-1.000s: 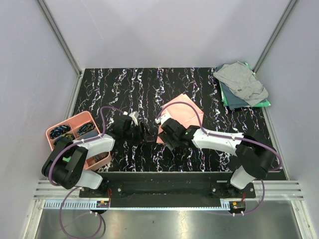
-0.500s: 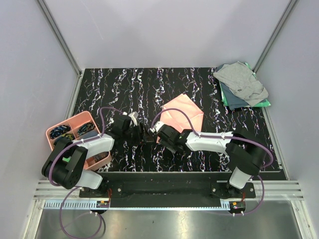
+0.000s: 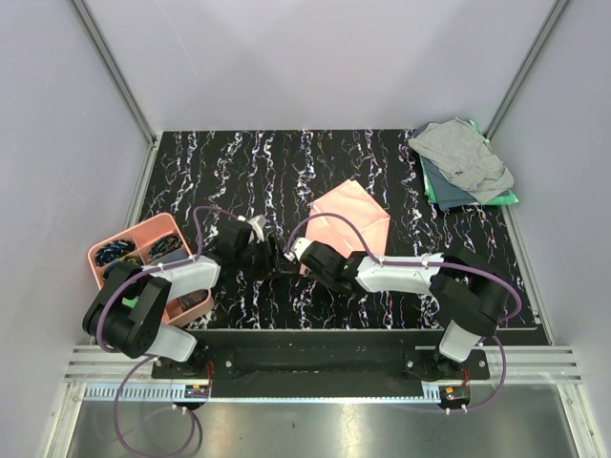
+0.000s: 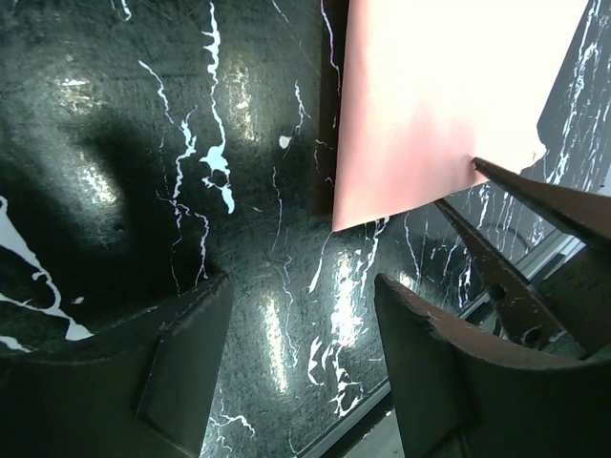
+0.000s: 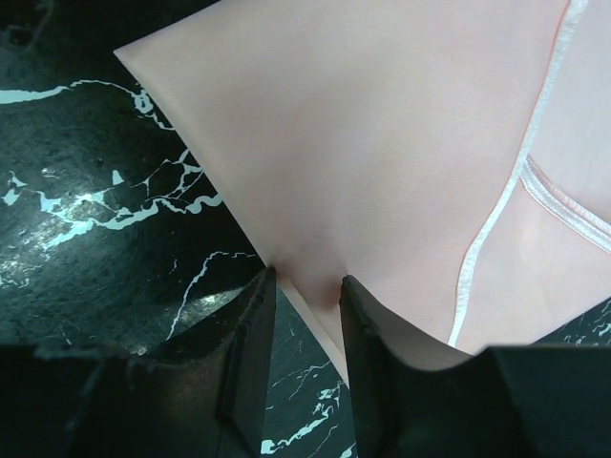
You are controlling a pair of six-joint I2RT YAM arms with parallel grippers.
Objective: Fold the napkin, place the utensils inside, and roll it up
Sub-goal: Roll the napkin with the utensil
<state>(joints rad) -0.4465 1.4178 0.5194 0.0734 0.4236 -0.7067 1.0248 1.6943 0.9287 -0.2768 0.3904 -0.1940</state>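
Observation:
The salmon-pink napkin (image 3: 349,216) lies folded on the black marbled table (image 3: 229,172); its white hem (image 5: 496,224) crosses the top layer. My right gripper (image 3: 297,256) is at the napkin's near edge, right of its near-left corner. Its jaws (image 5: 307,291) straddle the napkin (image 5: 382,134) edge, narrowed but with a gap between them. My left gripper (image 3: 278,256) faces it from the left, open (image 4: 305,353) over bare table, just short of the napkin (image 4: 439,95) corner. The right gripper's fingers (image 4: 539,205) show there on the near edge, away from that corner. I cannot make out the utensils in any view.
A pink compartment tray (image 3: 122,248) with dark items sits at the table's left edge, partly under the left arm. A grey cloth (image 3: 463,157) lies on green cloths (image 3: 506,198) at the back right corner. Walls enclose the table.
The right gripper lowered at the napkin's near edge, and its jaws narrowed around the cloth edge. The left gripper has hardly moved.

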